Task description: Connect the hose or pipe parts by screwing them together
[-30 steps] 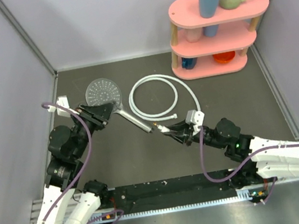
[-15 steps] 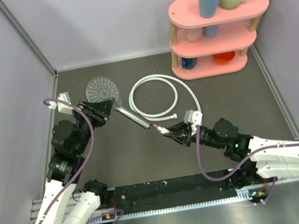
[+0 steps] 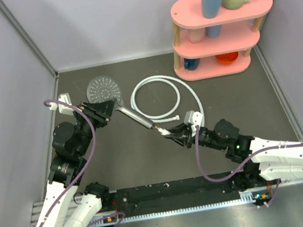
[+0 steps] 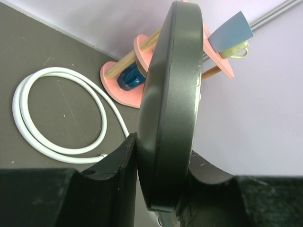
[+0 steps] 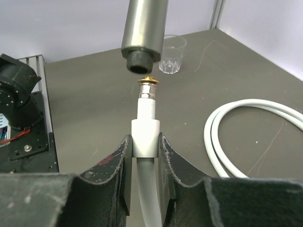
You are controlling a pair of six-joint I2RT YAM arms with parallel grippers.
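My left gripper (image 3: 100,111) is shut on the rim of the dark grey shower head (image 3: 103,90) (image 4: 168,104), holding it off the table with its handle (image 3: 136,117) slanting toward the middle. The threaded handle end (image 5: 141,64) hangs just above the brass-tipped hose fitting (image 5: 147,87), a small gap between them. My right gripper (image 5: 144,153) (image 3: 177,136) is shut on the white collar of that hose end. The white hose (image 3: 157,96) lies looped on the table behind.
A pink three-tier shelf (image 3: 219,22) with mugs and cups stands at the back right. A small clear plastic cup (image 5: 172,60) sits on the table beyond the handle end. Grey walls close in the left, back and right.
The shower head handle has swung a little nearer the hose fitting, and my right gripper has hardly moved. Both grips stay as they were.
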